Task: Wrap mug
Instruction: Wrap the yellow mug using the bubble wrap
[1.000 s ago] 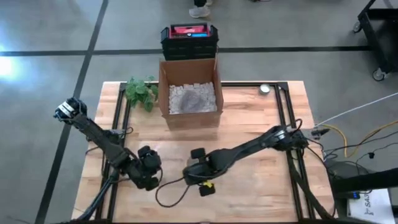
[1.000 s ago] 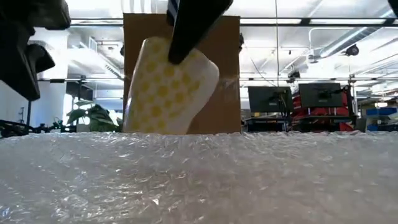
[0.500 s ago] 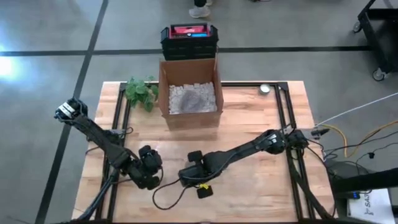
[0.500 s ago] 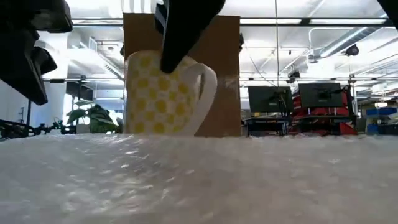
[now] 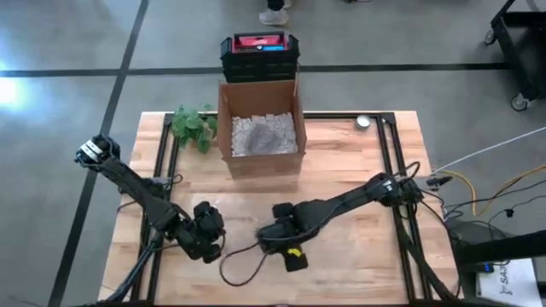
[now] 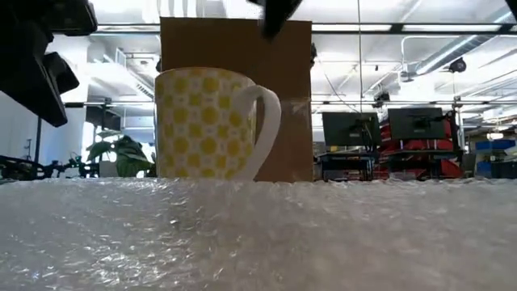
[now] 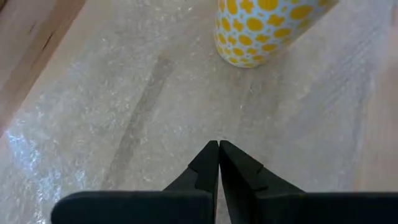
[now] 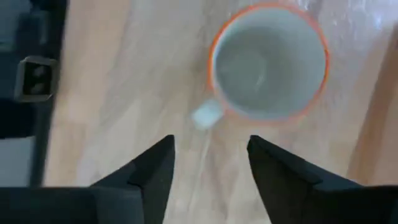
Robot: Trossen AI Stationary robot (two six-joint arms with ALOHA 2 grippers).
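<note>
Yellow-dotted mug upright on bubble wrap, on the bench.
Right gripper above, fingers spread; left gripper beside, fingers pressed together.

Glossy mug on crinkly bubble wrap

Mug stood upright on bubble wrap, cardboard box behind it. Left gripper beside mug; right gripper above it.
</note>
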